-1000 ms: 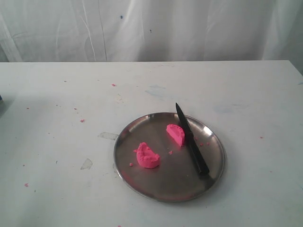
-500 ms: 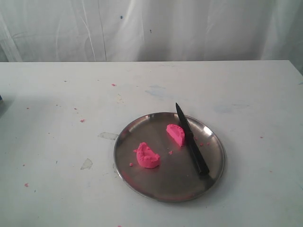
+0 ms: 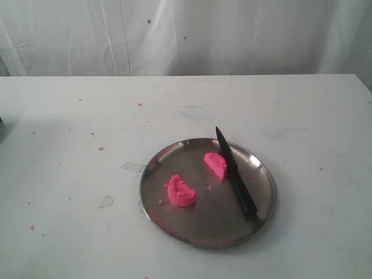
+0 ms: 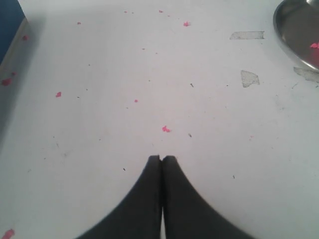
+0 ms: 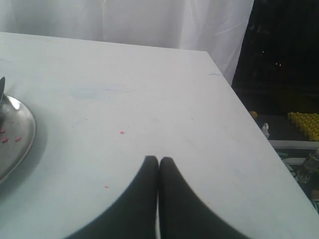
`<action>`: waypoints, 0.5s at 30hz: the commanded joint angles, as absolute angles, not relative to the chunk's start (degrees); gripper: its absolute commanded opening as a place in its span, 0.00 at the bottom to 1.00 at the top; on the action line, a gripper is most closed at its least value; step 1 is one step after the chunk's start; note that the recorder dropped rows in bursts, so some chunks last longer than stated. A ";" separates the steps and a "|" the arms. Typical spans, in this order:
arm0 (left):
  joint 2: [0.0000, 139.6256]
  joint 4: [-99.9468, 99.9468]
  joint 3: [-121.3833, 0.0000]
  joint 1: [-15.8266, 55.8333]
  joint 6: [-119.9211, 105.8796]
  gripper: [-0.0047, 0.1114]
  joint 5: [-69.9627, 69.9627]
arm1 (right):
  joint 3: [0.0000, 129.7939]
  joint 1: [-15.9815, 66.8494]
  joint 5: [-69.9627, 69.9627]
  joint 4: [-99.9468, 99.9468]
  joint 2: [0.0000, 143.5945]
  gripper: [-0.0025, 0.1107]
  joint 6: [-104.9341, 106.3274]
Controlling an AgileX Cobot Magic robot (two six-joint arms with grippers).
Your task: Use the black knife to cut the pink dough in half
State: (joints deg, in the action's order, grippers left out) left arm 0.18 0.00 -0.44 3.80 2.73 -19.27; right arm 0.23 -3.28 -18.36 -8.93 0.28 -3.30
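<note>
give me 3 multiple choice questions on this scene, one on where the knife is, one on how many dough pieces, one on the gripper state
1. Where does the black knife lie?
A. on the bare table
B. on the steel plate, beside a dough piece
C. in a gripper

2. How many chunks of pink dough are on the plate?
A. one
B. two
C. four

3. How do the left gripper and right gripper stand?
A. both shut, holding nothing
B. both open
C. one shut on the knife

Answers:
1 B: the knife rests across the plate's right side, with no gripper near it.
2 B: a second chunk sits apart from the first; the rest is only tiny crumbs.
3 A: in each wrist view the jaws are closed together with nothing between them.
</note>
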 commanded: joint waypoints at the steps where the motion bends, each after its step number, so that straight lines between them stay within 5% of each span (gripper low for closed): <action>1: 0.00 0.00 0.00 4.06 2.57 0.04 -19.37 | 0.00 -3.42 -17.97 -8.67 0.00 0.02 -2.76; 15: 0.00 0.00 0.00 4.06 2.57 0.04 -19.37 | 0.00 -3.42 -17.97 -8.67 0.00 0.02 -2.76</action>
